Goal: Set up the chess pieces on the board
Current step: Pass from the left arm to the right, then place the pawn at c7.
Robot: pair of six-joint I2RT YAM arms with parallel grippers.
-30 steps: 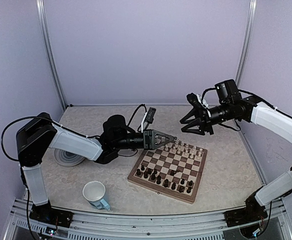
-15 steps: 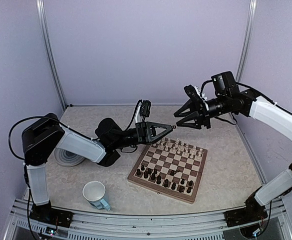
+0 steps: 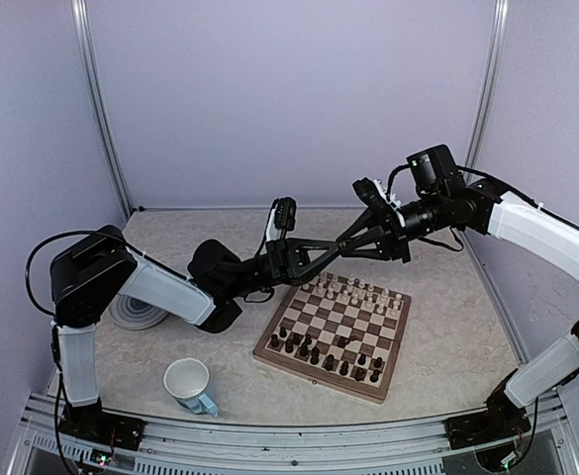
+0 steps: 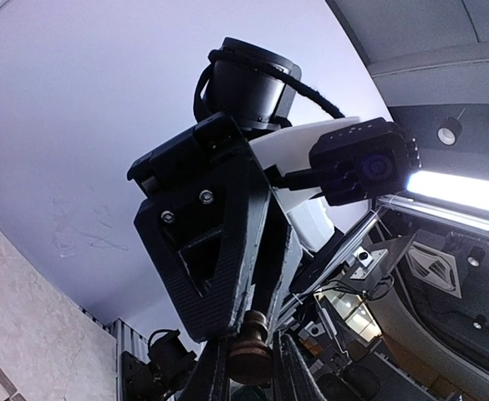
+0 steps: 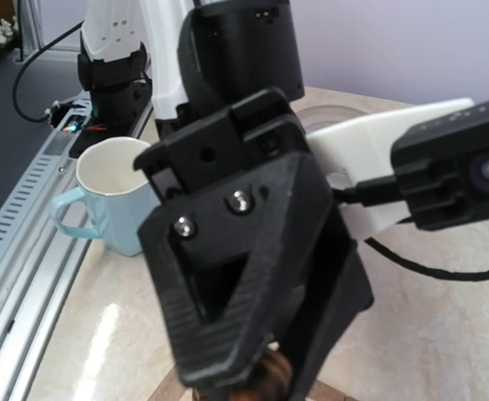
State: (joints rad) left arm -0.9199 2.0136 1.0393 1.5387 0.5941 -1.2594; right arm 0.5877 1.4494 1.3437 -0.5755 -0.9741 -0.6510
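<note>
From above, the left gripper (image 3: 336,246) and right gripper (image 3: 351,241) meet tip to tip over the far left edge of the board (image 3: 358,319) below them. What sits between them is too small to make out.

The left wrist view shows the left gripper pinching a dark chess piece (image 4: 250,355), its base cut off. The right gripper has its fingers on either side of the piece's free end, and I cannot tell whether it is clamped.

In the right wrist view the piece is blurred at the bottom edge.

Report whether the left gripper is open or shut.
The left gripper is shut on a dark chess piece. In the left wrist view, its fingers pinch the brown turned piece between them.
</note>
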